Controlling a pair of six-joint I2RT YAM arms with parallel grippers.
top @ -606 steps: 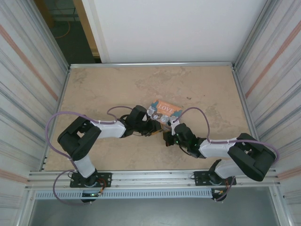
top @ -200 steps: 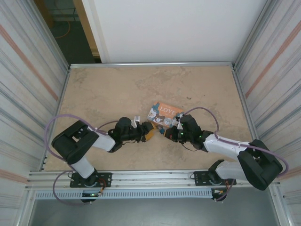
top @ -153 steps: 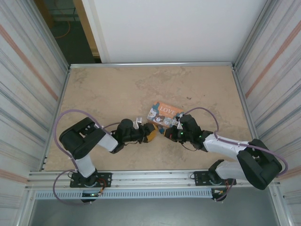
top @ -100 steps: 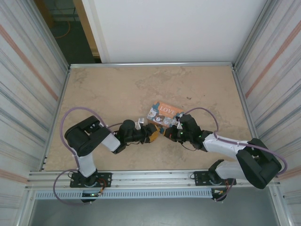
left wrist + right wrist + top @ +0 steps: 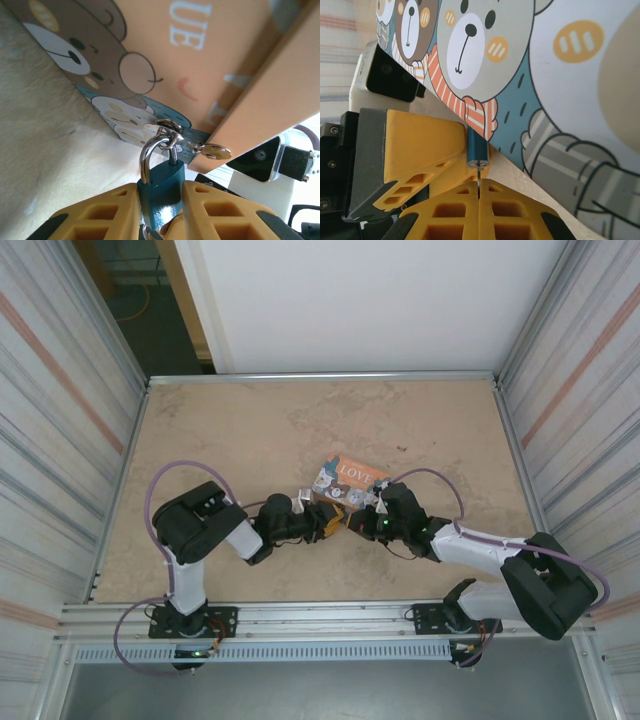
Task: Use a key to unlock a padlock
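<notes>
The left gripper point(image 5: 161, 202) pinches the padlock point(image 5: 160, 184). The right gripper point(image 5: 478, 194), clamped on the key point(image 5: 478, 176), holds its tip at the keyhole. Next, probably a straight push, then a twist.

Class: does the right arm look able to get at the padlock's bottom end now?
Probably yes: the padlock turns its bottom toward the right gripper, only the thin key between them; the left gripper clamps just its sides.

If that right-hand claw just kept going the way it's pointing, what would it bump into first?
The padlock. The right gripper pinches the key, whose tip sits just short of the lock's underside, which is held by the left gripper. Whether the tip touches it is unclear.
</notes>
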